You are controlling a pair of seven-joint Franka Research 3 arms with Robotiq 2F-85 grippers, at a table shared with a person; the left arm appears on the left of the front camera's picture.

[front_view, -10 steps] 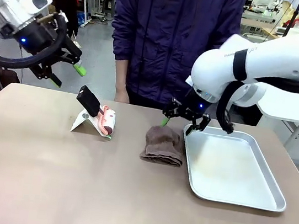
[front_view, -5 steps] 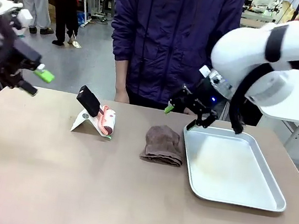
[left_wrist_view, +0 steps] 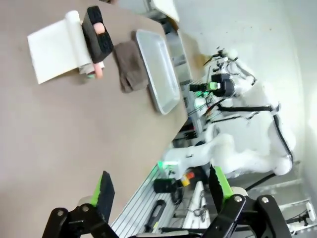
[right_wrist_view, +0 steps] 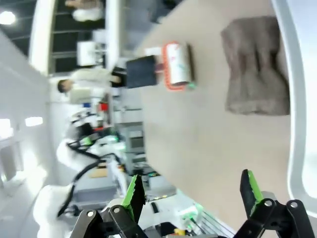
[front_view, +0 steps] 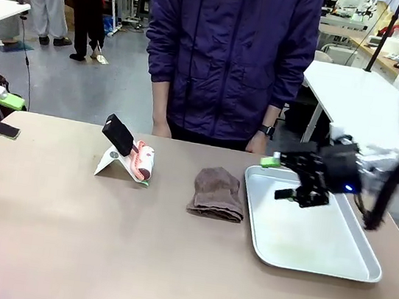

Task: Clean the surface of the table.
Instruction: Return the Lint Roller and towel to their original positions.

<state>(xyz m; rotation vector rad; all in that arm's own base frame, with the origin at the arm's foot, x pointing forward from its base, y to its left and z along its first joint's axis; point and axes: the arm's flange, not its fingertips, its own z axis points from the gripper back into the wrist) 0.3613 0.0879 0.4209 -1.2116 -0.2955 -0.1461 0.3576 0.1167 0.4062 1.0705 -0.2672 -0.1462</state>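
The tan surface (front_view: pixel 97 239) fills the lower part of the front view, with everything on it gathered along the far half. A folded brown cloth (front_view: pixel 218 193) lies near the middle, just beside the left rim of a silver metal tray (front_view: pixel 360 272) at about 3 o'clock from it. At 9 o'clock from the cloth stands a white folded stand (front_view: pixel 108 163) carrying a black-handled lint roller (front_view: pixel 136 154) with a pink-patterned roll.

The right tool (front_view: pixel 288 178) hovers over the tray's far left corner, fingers apart and holding nothing. The left tool (front_view: pixel 0 114) hangs at the surface's far left edge, about 9 o'clock from the roller, also spread wide and empty. A person (front_view: pixel 227 57) in a dark jacket stands at 12 o'clock, hands low at the far edge.

Nothing suited to wiping is in a grip yet. The cloth is probably the thing to take, and its closeness to the tray is the main risk: a finger descending on that side could catch the rim and shove or tip the tray. A shallow pinch might lift only the top fold, so the cloth unrolls and drags. A wide sweep toward 9 o'clock could knock the stand and roller over. The person's hands are near the cloth's far side.
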